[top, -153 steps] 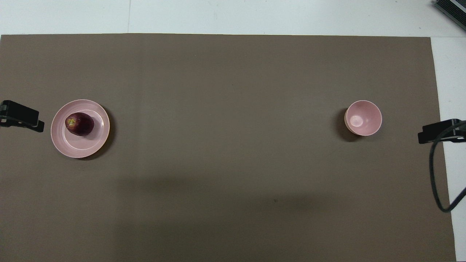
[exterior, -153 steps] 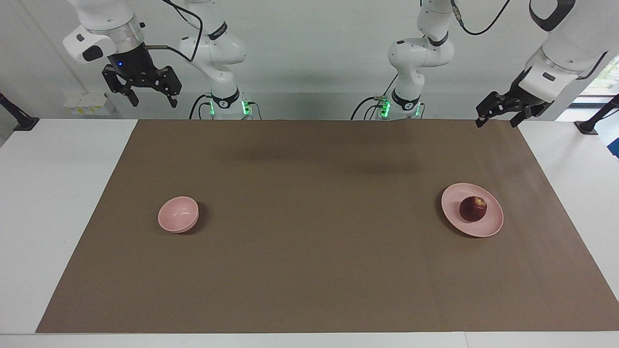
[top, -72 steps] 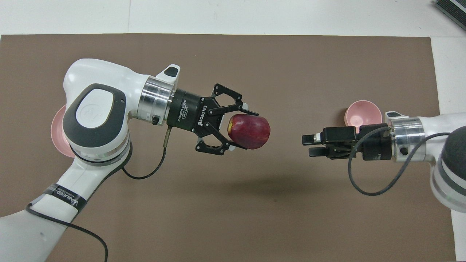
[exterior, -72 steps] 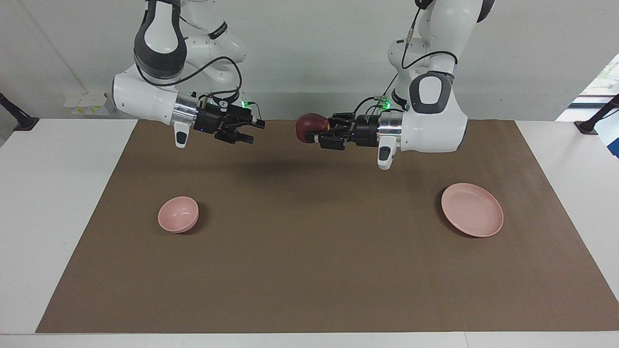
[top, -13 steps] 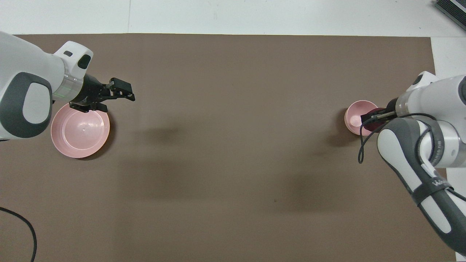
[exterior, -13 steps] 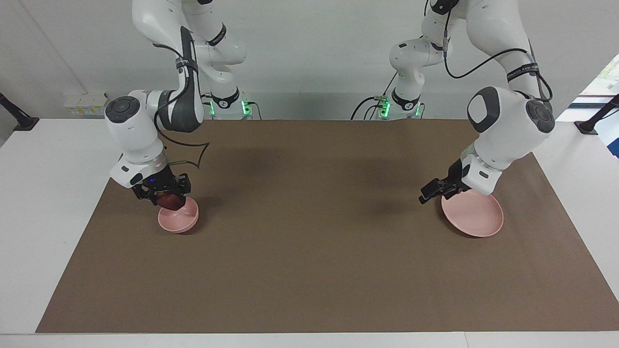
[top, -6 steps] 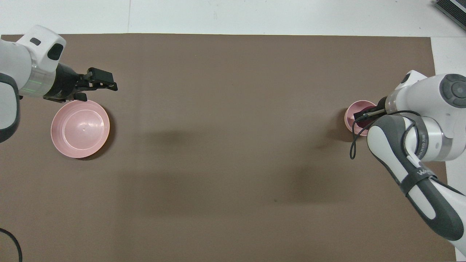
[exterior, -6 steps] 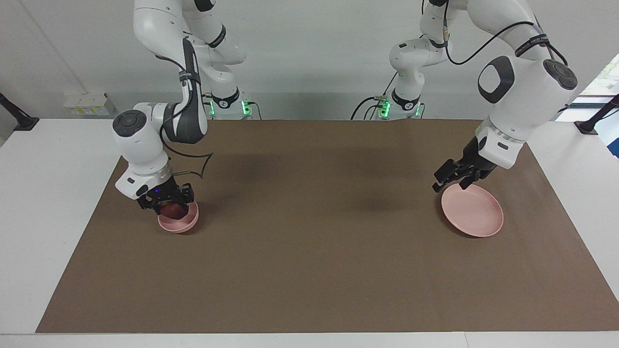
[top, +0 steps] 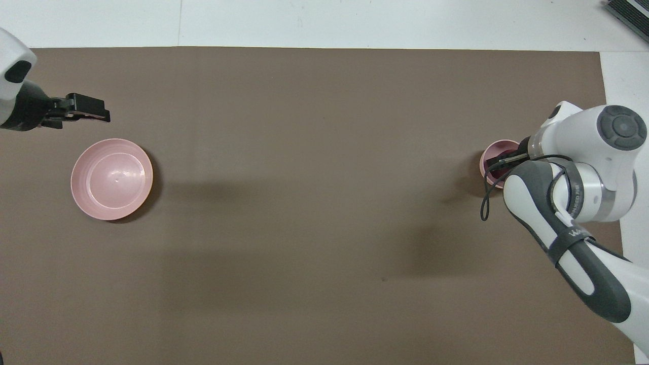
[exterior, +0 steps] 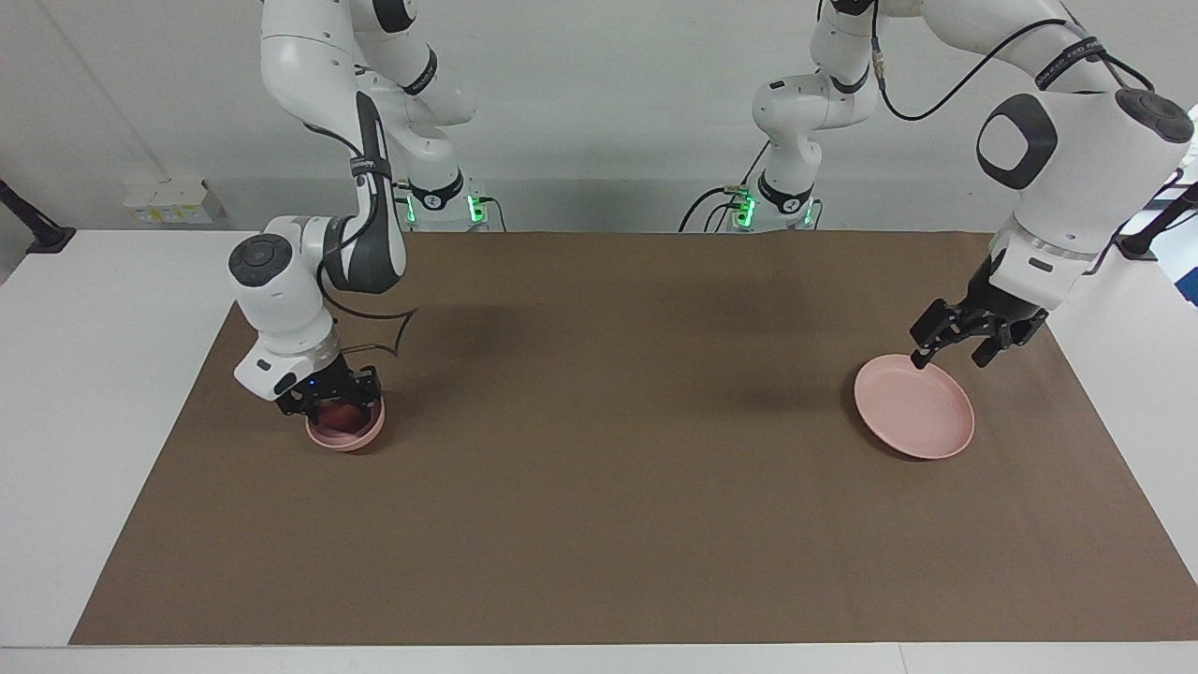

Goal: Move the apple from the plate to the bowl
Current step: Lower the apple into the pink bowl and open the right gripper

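Observation:
The dark red apple sits low inside the small pink bowl toward the right arm's end of the table. My right gripper reaches down into the bowl, shut on the apple. In the overhead view the right arm covers most of the bowl, and only a sliver of the apple shows. The flat pink plate lies bare toward the left arm's end. My left gripper hangs open and holds nothing, raised just beyond the plate's edge that faces away from the robots. From overhead, the left gripper appears just past the plate.
A brown mat covers most of the white table. A black cable loops off the right wrist beside the bowl. A dark object lies at the table's corner farthest from the robots, at the right arm's end.
My right gripper has lowered the apple deeper into the bowl. My left gripper has drawn back from the plate toward its own end of the table and risen.

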`<state>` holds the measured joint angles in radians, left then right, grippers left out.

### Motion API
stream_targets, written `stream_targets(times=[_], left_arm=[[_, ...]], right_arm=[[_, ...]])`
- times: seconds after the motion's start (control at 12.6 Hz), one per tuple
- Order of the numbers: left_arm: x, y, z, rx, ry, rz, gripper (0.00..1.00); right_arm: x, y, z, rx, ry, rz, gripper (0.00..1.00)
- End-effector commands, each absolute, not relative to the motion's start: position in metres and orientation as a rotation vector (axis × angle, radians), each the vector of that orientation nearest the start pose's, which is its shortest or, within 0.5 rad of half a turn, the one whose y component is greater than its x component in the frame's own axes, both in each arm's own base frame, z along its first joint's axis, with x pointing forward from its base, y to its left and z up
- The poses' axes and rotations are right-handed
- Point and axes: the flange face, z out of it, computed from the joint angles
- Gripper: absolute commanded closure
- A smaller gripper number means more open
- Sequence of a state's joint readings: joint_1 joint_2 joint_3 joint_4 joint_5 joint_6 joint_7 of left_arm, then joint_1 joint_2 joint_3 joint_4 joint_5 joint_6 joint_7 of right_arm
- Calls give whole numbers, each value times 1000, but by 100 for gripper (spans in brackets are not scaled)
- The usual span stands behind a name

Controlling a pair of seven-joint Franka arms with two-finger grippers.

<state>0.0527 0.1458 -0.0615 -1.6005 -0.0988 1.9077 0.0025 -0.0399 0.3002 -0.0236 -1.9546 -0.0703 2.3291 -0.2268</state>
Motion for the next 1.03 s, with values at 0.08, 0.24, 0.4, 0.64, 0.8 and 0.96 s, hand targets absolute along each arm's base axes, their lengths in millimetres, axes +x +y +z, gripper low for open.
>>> stream_targets(times=[0.08,0.24,0.4,0.64,0.8,0.96], left_arm=[[595,0,604,-3197,82,-228,0],[586,3,621,-3187,160,-193,0],[580,-5,629,-3131,246,-189,0],[576,-10,626,-3130,273,-146,0],[572,-10,625,-3140,274,-103,0],[567,-12,624,-3146,282,-61,0]], right_arm=[[622,-41,334,-3207,-337,-133,0],[624,-35,343,-3198,-335,-150,0],[625,-32,369,-3201,-274,-170,0],[621,-18,426,-3207,-42,-148,0],[611,-14,466,-3206,42,-95,0],[586,-11,513,-3164,178,-80,0]])
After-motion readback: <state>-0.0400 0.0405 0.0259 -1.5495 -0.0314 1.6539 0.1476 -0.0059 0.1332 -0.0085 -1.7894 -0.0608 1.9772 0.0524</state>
